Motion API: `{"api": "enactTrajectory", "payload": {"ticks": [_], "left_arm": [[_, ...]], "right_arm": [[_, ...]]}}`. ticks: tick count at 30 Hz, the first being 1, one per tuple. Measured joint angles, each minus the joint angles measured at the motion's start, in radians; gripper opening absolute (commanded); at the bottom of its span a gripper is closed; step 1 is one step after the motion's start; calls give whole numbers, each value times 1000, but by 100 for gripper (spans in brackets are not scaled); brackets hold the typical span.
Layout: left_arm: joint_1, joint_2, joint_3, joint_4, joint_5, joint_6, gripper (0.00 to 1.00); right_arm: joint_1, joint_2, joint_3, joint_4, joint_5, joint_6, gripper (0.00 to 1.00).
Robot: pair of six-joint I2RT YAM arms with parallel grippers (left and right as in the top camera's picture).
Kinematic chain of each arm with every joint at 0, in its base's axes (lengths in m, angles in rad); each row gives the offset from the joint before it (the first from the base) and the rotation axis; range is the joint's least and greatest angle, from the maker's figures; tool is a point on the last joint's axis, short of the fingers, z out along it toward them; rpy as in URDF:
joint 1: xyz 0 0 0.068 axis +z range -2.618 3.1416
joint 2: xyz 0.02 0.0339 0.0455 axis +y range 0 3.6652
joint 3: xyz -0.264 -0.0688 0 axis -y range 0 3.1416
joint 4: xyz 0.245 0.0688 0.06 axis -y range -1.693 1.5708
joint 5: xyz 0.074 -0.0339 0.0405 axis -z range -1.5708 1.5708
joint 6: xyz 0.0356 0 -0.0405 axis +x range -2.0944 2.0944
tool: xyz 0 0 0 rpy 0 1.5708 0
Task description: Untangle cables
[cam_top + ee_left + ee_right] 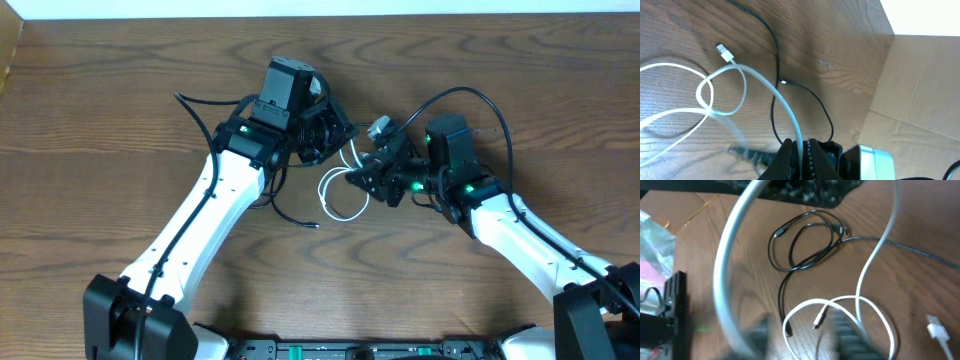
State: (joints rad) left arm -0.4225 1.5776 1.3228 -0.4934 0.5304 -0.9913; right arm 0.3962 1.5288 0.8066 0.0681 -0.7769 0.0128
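A white cable lies in loops on the wooden table between my two grippers. Thin black cables trail under the left arm. My left gripper is shut on the white cable, which runs up from the jaws to loops and a plug. A black cable crosses behind it. My right gripper hovers over a white loop. Its blurred fingers stand apart on either side of the loop and a white plug end. A coiled black cable lies beyond.
A cardboard box stands past the table edge on the left side. A clear bag and a black device sit at the left of the right wrist view. The arm's thick black wire arches over the right gripper.
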Motion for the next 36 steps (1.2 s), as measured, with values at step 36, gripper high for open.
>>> {"api": "enactTrajectory", "payload": {"ticks": [36], "left_arm": [[0, 0, 0, -454, -591, 312, 44]], "right_arm": [[-326, -119, 412, -103, 388, 167, 1]]}}
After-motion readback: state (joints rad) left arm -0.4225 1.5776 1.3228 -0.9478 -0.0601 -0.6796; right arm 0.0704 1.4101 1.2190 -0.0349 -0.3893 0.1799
